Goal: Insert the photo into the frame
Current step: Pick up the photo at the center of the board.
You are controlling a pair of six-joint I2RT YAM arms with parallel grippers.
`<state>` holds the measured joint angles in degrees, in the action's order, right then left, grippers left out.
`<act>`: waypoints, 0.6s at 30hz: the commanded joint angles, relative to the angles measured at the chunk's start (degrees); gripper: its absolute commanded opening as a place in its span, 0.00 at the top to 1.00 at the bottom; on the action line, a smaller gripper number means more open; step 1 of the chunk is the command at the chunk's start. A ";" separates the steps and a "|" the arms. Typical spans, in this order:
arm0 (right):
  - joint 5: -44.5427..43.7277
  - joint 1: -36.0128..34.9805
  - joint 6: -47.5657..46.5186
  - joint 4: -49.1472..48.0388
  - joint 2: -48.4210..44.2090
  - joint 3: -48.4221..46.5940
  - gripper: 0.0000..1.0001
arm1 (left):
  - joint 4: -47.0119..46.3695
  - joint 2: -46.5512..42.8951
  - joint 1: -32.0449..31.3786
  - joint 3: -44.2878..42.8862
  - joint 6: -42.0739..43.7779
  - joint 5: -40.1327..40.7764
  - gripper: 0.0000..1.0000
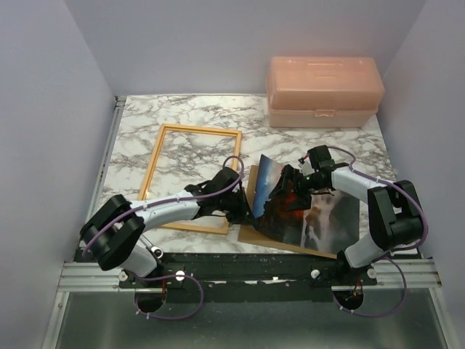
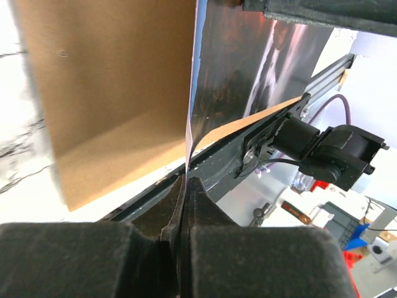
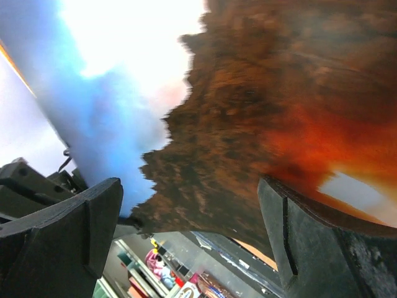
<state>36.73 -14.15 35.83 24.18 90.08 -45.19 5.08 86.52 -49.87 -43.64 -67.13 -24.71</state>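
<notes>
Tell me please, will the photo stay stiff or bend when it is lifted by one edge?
Probably floppy: the photo curves upward where the left gripper pinches its edge. Its shiny face may be slippery, so it could slide out.

No legible writing is showing anywhere. The glossy sunset print, the thin orange wooden frame and the pink translucent plastic box are displaying no readable text, and the coloured background clutter is blurring too much to read.
</notes>
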 commanded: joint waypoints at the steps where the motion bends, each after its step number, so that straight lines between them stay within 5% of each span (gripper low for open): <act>1: -3.16 -0.07 -1.54 2.18 -1.31 -2.36 0.00 | 10.20 -6.02 3.55 1.62 6.00 5.28 1.00; 18: -7.08 -0.06 -3.48 5.64 1.39 -5.75 0.00 | 27.91 -30.84 30.44 14.48 19.49 6.23 1.00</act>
<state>32.88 -14.15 33.80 27.14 90.35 -48.53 24.58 60.20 -24.60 -30.22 -53.08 -20.73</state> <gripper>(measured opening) 0.996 0.009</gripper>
